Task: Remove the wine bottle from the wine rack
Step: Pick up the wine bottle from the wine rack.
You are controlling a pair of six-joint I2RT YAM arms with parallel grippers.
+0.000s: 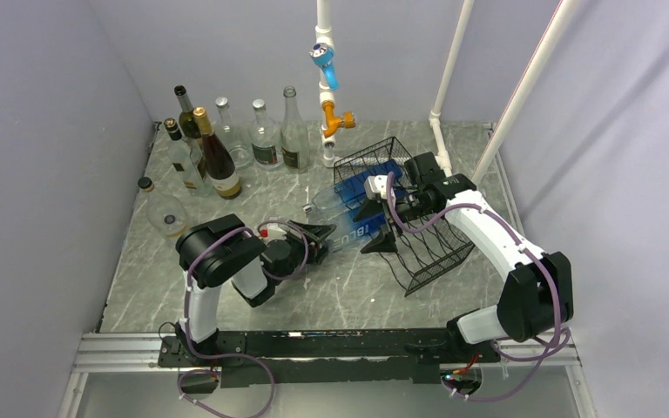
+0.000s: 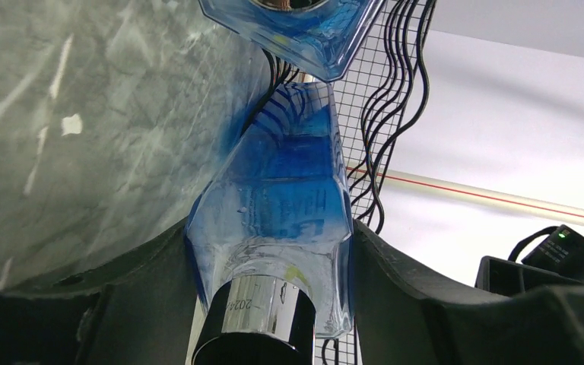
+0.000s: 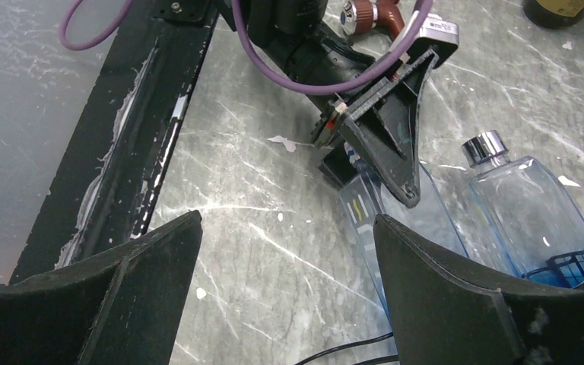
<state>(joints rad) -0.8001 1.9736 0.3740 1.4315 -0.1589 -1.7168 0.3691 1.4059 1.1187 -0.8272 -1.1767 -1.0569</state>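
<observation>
The black wire-mesh wine rack (image 1: 422, 248) lies tilted on the marble table, right of centre. A blue-tinted wine bottle (image 1: 348, 235) sticks out of its left end, neck towards my left arm. My left gripper (image 1: 314, 237) has a finger against each side of the bottle's shoulder (image 2: 281, 198), above the silver cap (image 2: 262, 312). A second blue bottle (image 1: 331, 202) lies just behind it, half in the rack (image 2: 395, 99). My right gripper (image 1: 373, 226) hangs open over the rack's left end with only table between its fingers (image 3: 441, 289).
Several upright glass bottles (image 1: 218, 148) stand at the back left. A white pipe frame (image 1: 327, 104) with blue and orange fittings rises behind the rack. A black rail (image 3: 137, 114) runs along the table's near edge.
</observation>
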